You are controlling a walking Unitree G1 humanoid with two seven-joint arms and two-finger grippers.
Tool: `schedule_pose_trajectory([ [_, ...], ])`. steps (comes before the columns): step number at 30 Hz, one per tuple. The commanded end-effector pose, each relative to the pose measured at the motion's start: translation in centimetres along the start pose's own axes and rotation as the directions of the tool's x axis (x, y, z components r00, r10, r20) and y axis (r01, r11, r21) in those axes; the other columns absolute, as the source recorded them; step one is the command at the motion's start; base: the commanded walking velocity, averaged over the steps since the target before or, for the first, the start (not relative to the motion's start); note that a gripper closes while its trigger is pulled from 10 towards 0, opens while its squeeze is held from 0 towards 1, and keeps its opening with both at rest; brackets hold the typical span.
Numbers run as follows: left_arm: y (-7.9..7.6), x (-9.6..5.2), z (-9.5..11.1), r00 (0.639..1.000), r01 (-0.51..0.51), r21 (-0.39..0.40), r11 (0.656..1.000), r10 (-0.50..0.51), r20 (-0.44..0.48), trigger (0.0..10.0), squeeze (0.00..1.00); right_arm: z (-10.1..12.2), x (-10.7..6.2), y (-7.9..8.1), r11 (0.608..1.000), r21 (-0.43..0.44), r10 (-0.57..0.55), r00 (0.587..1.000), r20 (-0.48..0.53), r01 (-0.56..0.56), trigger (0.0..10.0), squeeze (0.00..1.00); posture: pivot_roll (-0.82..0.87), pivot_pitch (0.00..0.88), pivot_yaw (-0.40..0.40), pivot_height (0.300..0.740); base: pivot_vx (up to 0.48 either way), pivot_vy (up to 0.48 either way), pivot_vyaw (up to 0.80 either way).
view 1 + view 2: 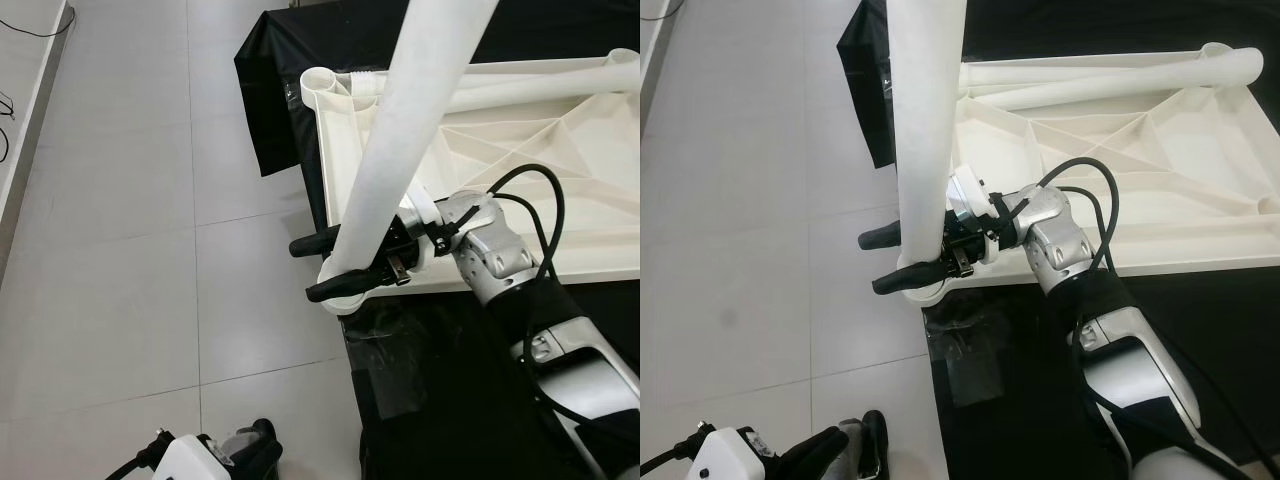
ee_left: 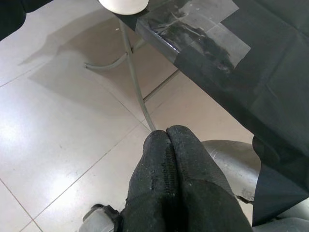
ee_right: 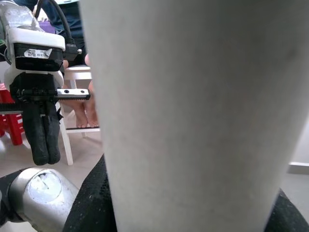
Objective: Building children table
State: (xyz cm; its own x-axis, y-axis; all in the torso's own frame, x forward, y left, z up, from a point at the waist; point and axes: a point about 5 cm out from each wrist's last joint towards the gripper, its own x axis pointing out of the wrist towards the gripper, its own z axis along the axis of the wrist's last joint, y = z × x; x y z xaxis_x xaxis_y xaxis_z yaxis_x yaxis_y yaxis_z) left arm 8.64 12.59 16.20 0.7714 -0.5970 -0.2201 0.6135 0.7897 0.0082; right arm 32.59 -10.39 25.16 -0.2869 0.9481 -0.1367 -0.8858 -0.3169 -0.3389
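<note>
Right gripper [image 1: 345, 268] pinches white leg [image 1: 400, 150] at upturned tabletop [image 1: 520, 150] corner socket; seating underway, next push down.

- The right arm is stretched forward and leftward from the lower right, its wrist bent, with a black cable looped over it.
- The right gripper [image 1: 335, 268] is clamped with one finger on each side of a white tube.
- The left gripper [image 2: 169, 164] is hung low, its fingers pressed together.
</note>
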Motion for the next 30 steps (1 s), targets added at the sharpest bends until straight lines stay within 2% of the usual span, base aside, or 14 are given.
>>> schedule_pose_trajectory([
  [1,-0.3,-0.3,-0.3,0.999,0.016,-0.015,1.000,-0.016,-0.027,2.9,0.00,-2.2,0.9,1.2,0.994,0.090,0.066,0.997,-0.034,-0.063,10.0,0.00,0.22,0.359,0.021,0.740,0.000,0.000,0.00],
  [15,-0.3,-0.4,-0.3,1.000,0.014,-0.015,1.000,-0.014,-0.026,2.9,0.00,-2.5,0.9,1.3,0.984,0.140,0.126,0.989,-0.076,-0.115,10.0,0.00,0.23,0.367,0.022,0.740,0.000,0.000,0.00],
  [20,-0.3,-0.4,-0.3,1.000,0.012,-0.014,1.000,-0.012,-0.025,2.8,0.00,-2.6,1.0,1.8,0.972,0.179,0.167,0.982,-0.086,-0.150,10.0,0.00,0.23,0.369,0.022,0.740,0.000,0.000,0.00],
  [30,-0.1,-0.3,-0.2,1.000,0.007,-0.013,1.000,-0.007,-0.021,2.8,0.00,-2.8,0.1,2.6,0.960,0.214,0.214,0.966,-0.145,-0.181,10.0,0.00,0.23,0.369,0.022,0.740,0.000,0.000,0.00],
])
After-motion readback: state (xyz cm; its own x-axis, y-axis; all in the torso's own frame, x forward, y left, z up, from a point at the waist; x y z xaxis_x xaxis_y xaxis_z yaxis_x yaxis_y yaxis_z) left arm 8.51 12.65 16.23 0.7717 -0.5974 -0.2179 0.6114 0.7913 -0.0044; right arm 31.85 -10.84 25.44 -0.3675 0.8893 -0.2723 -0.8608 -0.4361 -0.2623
